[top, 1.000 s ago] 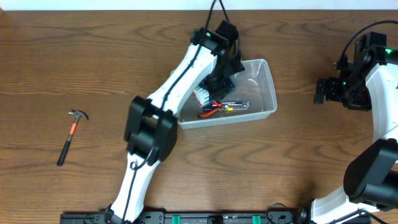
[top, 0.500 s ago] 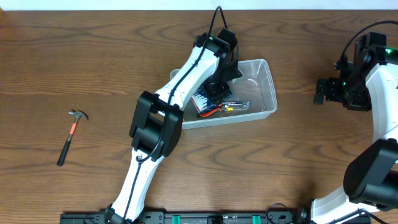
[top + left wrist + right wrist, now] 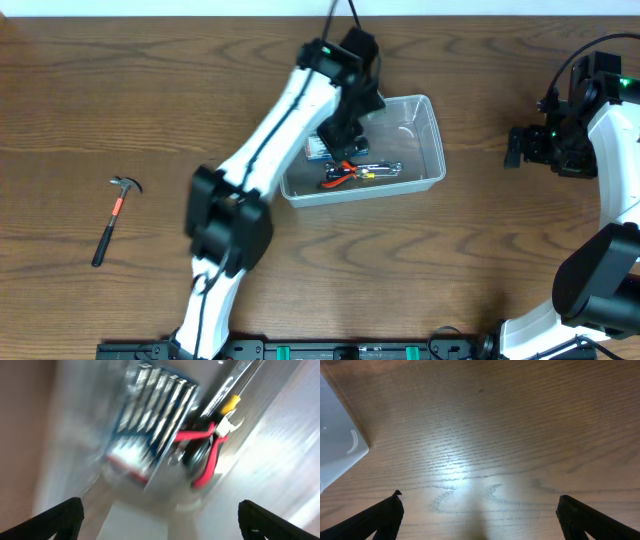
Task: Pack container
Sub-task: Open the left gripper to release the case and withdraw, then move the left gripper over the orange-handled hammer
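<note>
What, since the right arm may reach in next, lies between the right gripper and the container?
Nothing but bare table: the overhead view shows no object between the right gripper and the container.

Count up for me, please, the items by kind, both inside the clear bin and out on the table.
Hammer: 1
Red-handled pliers: 1
Silver wrench: 1
Screwdriver with a yellow part: 1
Blue drill-bit case: 1
Clear container: 1
Total: 6

Left gripper [image 3: 160,505] has released the drill-bit case [image 3: 150,422] and drawn back.
</note>
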Available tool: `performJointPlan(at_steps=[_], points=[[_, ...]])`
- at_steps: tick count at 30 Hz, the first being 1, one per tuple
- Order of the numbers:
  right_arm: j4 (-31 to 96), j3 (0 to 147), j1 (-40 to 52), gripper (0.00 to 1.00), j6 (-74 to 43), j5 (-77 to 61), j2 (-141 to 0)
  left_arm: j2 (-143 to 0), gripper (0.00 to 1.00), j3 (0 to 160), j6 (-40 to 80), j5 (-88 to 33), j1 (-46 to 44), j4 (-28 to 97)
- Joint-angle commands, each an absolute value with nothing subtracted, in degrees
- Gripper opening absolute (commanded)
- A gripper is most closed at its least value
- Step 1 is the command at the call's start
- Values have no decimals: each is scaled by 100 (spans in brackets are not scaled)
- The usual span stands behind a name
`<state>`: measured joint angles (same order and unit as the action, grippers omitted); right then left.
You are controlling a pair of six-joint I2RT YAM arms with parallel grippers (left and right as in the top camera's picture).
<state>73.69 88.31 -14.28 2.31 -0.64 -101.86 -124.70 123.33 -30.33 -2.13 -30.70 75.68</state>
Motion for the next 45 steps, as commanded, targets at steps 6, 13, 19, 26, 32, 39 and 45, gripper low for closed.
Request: performJointPlan(at_steps=[6, 13, 19, 26, 32, 39, 45], points=[[7371, 8807, -1385, 99, 285, -110, -10202, -10669, 98, 12355, -1181, 867, -1540, 8427], [7347, 8807, -1385, 99, 285, -110, -10202, -10073, 98, 12352, 2296, 814, 915, 8654], [7323, 8807, -1385, 99, 287, -108, -10202, -10241, 98, 11904, 3079, 814, 1490, 8401], [7325, 8807, -1385, 99, 357, -104, -10202, -10342, 98, 10134, 3094, 648, 1809, 7314], [7328, 8807, -1385, 99, 395, -106, -10200, -10342, 98, 8543, 3070, -69, 2292, 6136], [7328, 8807, -1385, 99, 399, -86, -10202, -10466, 98, 7592, 2705, -519, 2676, 5133], [7330, 8805, -1385, 99, 440, -86, -10202, -10722, 98, 7592, 2624, -541, 2797, 4884]])
